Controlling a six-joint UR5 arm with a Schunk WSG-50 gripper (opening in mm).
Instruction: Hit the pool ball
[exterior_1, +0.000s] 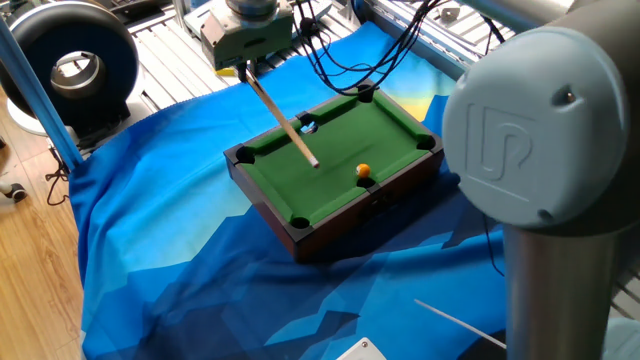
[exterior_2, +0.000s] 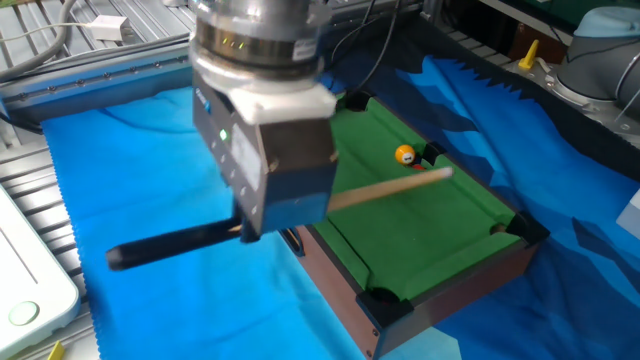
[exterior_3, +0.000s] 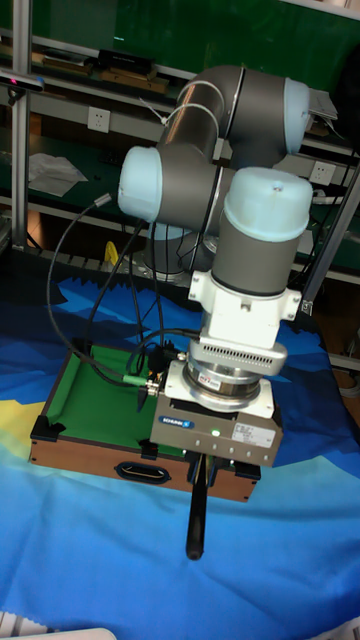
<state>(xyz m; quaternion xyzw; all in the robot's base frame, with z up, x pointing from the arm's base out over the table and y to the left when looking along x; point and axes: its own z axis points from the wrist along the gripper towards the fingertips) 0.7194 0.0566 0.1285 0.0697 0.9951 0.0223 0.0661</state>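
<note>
The green felt of the mini pool table (exterior_1: 300, 220) is mostly open. Only the wooden cue (exterior_1: 283, 115) crosses above it, slanting from the far rail to the middle. Between the cue tip and the pool ball (exterior_1: 363, 171) there is bare felt. The ball lies just beside a side pocket and the rail. Black cables (exterior_1: 340, 50) hang near the far corner. The gripper (exterior_2: 270, 170) body hangs beyond the far rail.
</note>
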